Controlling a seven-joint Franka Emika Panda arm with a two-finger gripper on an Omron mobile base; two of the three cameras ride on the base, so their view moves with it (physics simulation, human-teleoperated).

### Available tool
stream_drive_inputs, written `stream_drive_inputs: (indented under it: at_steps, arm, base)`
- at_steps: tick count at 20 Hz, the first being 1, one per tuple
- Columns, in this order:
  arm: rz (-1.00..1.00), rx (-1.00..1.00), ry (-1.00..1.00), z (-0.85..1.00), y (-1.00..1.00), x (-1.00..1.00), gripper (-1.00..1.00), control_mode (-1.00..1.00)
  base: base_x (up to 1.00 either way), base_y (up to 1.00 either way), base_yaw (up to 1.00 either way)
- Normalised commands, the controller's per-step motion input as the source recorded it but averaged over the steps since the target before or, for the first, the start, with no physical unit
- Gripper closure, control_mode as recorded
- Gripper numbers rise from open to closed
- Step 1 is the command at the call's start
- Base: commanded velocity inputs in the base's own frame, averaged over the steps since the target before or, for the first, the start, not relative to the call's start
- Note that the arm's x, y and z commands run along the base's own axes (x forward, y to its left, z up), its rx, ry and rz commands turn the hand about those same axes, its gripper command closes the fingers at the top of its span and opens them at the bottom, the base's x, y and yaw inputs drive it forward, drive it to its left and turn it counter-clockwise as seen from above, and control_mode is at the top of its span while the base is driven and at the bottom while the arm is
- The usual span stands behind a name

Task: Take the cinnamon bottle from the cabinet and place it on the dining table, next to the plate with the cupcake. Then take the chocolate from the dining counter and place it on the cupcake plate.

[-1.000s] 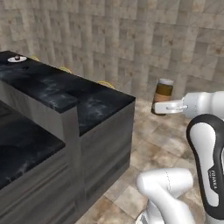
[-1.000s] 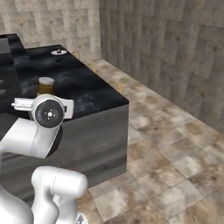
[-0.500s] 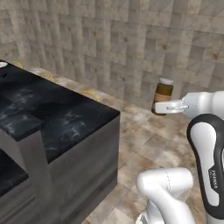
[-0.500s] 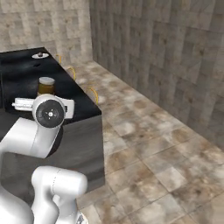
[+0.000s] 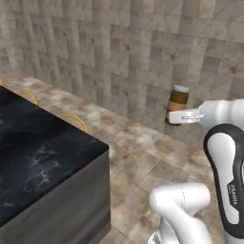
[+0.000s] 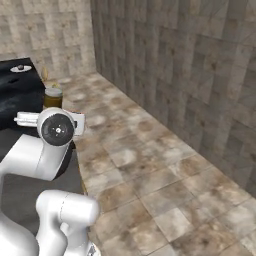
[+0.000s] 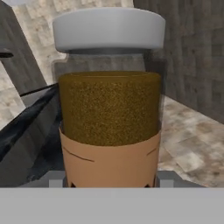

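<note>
Between half-spread fingers [image 5: 177, 116], upright cinnamon bottle [image 7: 110, 100].

The bottom of the cinnamon bottle [image 7: 109, 109] is cut off low in the hand view. The black table [image 5: 38, 157] runs off the left edge.

I read one word only: "FRANKA", in small white letters running lengthwise on the black part of the arm link [image 5: 232, 190] in my left base view; the cinnamon bottle's tan label [image 7: 109, 162] carries no legible print.
</note>
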Motion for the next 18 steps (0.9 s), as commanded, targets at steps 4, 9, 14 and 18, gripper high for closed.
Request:
stream_drive_inputs:
  at_steps: [4,9,14,18]
  arm:
    - [0.00,0.00,0.00,0.00,0.00,0.00,1.00,1.00]
    - [0.00,0.00,0.00,0.00,0.00,0.00,1.00,1.00]
    - [0.00,0.00,0.00,0.00,0.00,0.00,1.00,1.00]
    - [0.00,0.00,0.00,0.00,0.00,0.00,1.00,1.00]
  base:
    - [0.81,-0.46,0.04]
    - [0.77,-0.41,0.13]
    - [0.73,-0.36,0.21]
    - [0.72,-0.33,0.24]
